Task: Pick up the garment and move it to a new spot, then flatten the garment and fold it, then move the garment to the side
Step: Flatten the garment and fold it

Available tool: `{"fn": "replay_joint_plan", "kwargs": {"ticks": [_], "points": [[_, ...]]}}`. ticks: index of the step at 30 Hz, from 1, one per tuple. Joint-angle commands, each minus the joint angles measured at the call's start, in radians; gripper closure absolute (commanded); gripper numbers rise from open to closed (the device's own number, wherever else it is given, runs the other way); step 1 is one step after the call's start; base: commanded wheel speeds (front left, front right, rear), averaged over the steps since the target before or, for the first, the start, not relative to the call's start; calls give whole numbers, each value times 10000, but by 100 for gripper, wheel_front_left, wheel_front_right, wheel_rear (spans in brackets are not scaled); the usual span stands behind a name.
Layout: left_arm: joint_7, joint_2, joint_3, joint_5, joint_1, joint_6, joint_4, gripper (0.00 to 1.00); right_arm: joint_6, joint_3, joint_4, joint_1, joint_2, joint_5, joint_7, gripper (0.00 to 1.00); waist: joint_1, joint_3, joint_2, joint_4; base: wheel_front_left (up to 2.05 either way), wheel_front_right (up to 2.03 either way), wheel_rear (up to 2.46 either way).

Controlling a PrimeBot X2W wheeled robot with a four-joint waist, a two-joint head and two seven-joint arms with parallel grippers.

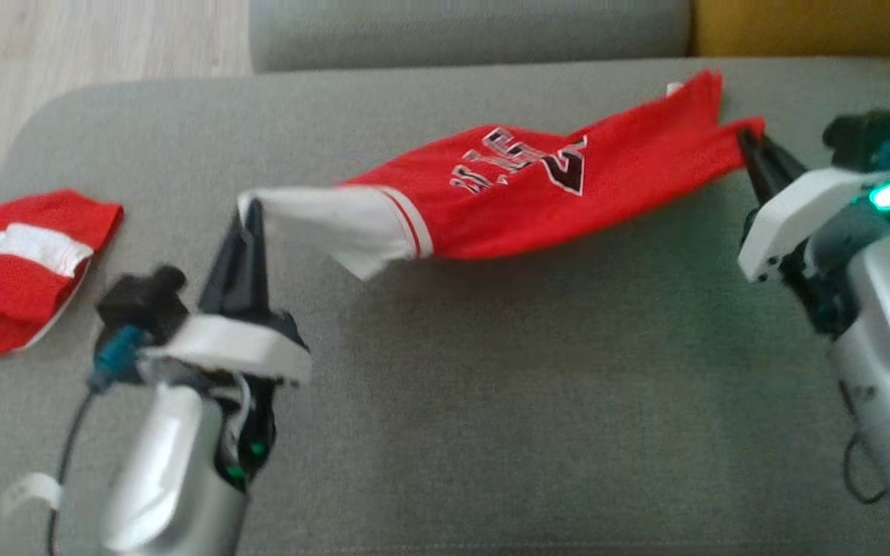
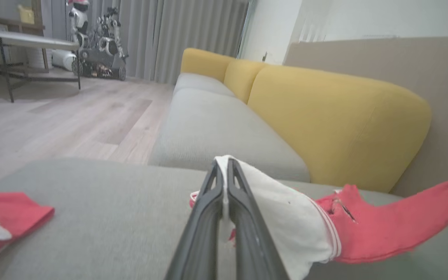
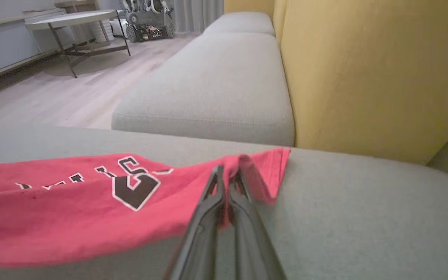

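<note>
Red, white-sleeved jersey [image 1: 522,193] sags between left fingers [image 1: 248,255] and right fingers [image 1: 769,166], both clenched on it, above grey sofa [image 1: 491,401].

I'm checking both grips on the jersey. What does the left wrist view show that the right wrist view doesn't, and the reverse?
Left wrist view: the left gripper shut on the white sleeve of the garment, and a second garment apart on the seat. Right wrist view: the right gripper shut on a red corner, and the black number. Both: the garment, grey seat, yellow backrest, wooden floor.
</note>
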Motion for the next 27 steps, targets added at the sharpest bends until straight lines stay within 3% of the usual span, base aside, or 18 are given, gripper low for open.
{"fn": "replay_joint_plan", "kwargs": {"ticks": [1,6,10,15,21,27], "points": [[-82,263,508,-88,-798,-65,-549,100,-7,488,-824,-360,-433,448,254,100,0,-448,0,-170,0,0,0],[289,333,801,-537,-1348,-150,-1220,100,-7,1271,-2683,-536,-1635,1940,1416,100,0,-1170,0,-280,0,0,0],[612,320,1023,-885,-1894,-125,-1978,100,-7,1274,-3783,-942,-2262,2286,1923,100,0,-1602,0,-322,0,0,0],[1192,425,1172,-1074,-2568,4,-3283,100,-7,830,-5131,-1252,-2440,2587,2660,100,0,-1968,0,-345,0,0,0],[2368,854,1318,-860,-3432,456,-4934,100,-7,-55,-6616,-1228,-2632,2644,3766,100,0,-1923,0,-380,0,0,0],[3600,1469,1187,-667,-4413,389,-4681,100,-7,-630,-7075,-1415,-2203,2312,4640,100,0,-1264,0,-512,0,0,0]]}}
